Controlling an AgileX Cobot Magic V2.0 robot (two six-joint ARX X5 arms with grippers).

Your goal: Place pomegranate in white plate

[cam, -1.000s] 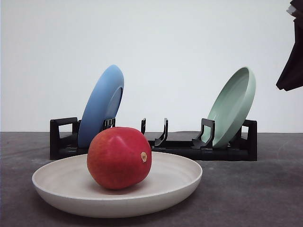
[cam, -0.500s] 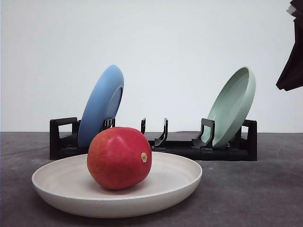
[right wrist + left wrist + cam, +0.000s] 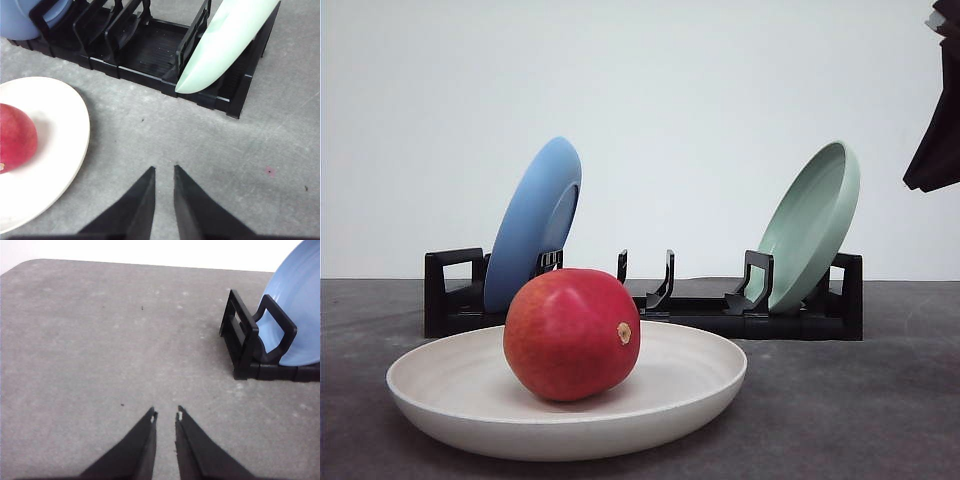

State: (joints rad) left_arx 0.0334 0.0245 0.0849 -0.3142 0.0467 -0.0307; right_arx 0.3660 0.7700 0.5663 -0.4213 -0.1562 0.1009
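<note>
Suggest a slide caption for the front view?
Pomegranate resting in the white plate, blue plate and green plate racked behind.

Smooth, softly shiny pomegranate, matte white plate, black plastic rack, rough grey table

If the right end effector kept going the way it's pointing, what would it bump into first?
Probably the black dish rack, near where the pale green plate leans. Before that lies bare gray table. Depth is hard to judge, so it might touch the table first.
</note>
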